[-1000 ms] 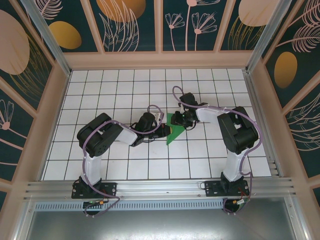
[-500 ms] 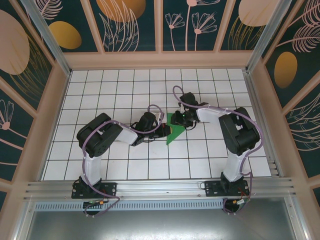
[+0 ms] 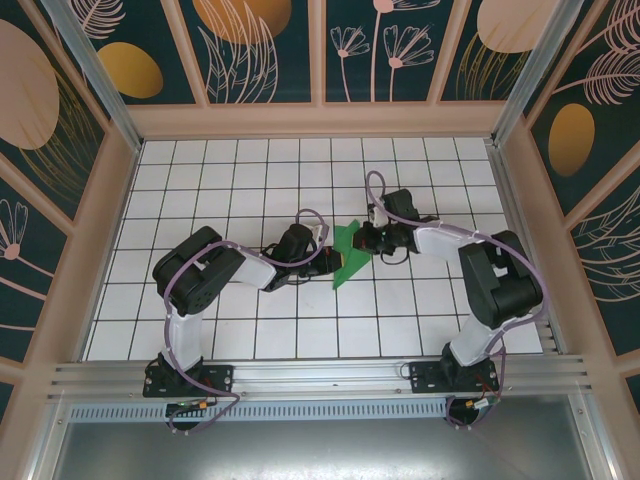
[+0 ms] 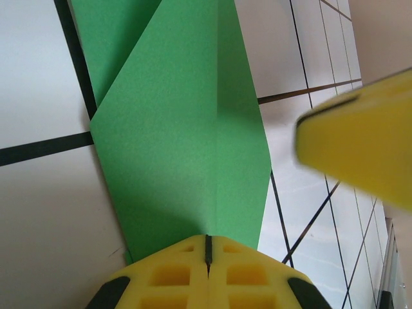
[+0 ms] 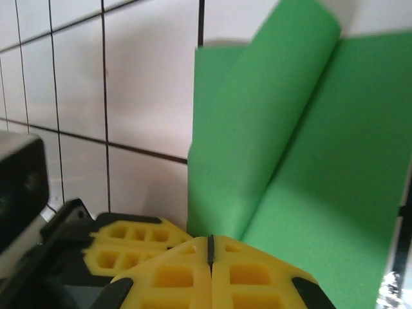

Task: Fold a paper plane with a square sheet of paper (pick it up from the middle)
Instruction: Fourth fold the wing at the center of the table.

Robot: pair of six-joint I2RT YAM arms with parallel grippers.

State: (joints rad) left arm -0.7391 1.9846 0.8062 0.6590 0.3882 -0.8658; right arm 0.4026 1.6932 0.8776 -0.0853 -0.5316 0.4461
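- The left gripper (image 3: 328,261) lies low over the white tiled table (image 3: 250,330) near its middle, reaching to the right. Its yellow fingers (image 4: 170,277) are pressed together with no gap. Their tips meet the left edge of the paper, but I cannot tell whether they pinch it or only press on it.
- The square sheet of paper (image 3: 345,265), green and partly folded, lies mid-table between the two grippers, its narrow point towards the near side.
- The right gripper (image 3: 362,240) sits just far-right of the sheet, jaws closed. A curled flap of the paper lifts off the table and runs in between its fingertips (image 5: 251,273).
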